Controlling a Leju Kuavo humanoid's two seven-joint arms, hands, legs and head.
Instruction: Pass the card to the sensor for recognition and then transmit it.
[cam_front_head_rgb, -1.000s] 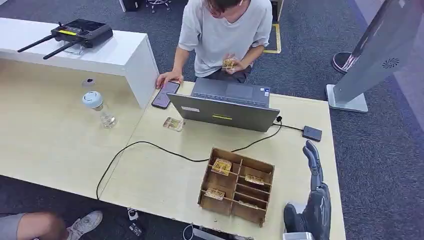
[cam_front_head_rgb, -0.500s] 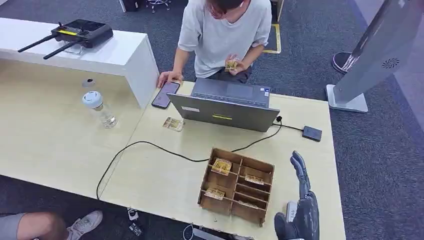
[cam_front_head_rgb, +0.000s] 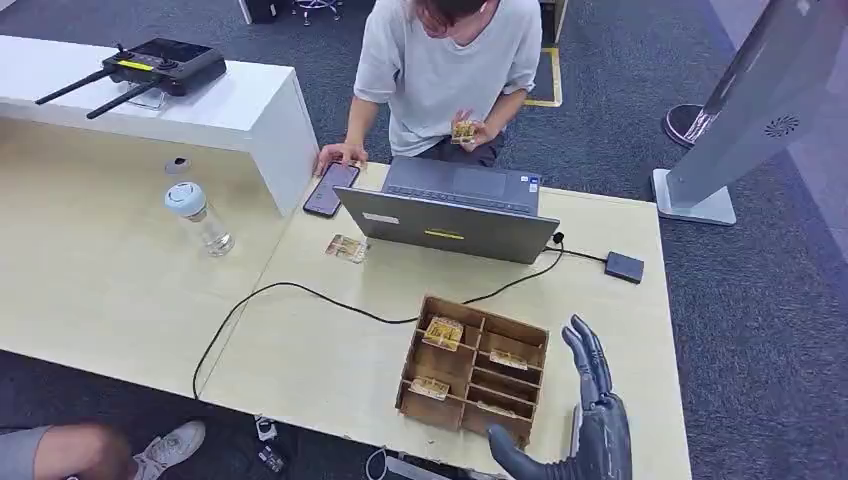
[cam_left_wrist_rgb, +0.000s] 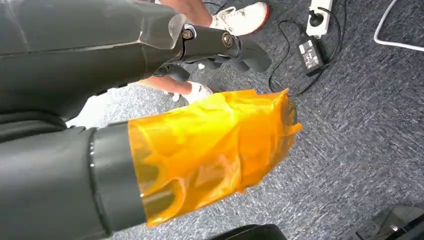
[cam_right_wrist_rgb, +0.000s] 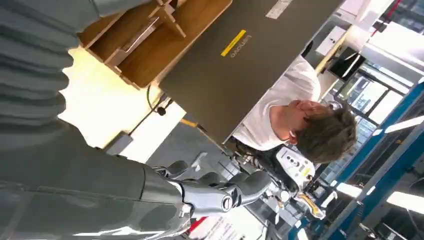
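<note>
One second separates the earliest head view from this one, and in it the right hand (cam_front_head_rgb: 590, 425) slides from the lower right of the frame leftward and down, toward the wooden tray (cam_front_head_rgb: 474, 369); its fingers stay spread with nothing between them, the thumb now reaching at the tray's near right corner; I judge it is lining up to pick a card (cam_front_head_rgb: 444, 332), so the pass to the sensor (cam_front_head_rgb: 624, 267), which I take the small dark box at right of centre to be, has not begun; cards lie in several tray compartments, another card (cam_front_head_rgb: 347, 248) lies loose left of the laptop (cam_front_head_rgb: 450, 212); the left hand (cam_left_wrist_rgb: 220, 47) hangs over carpet, its fingers extended and holding nothing; the laptop lid carries a yellow strip in the right wrist view, seemingly "Lenovo"; the person (cam_front_head_rgb: 445, 65) holds cards.
</note>
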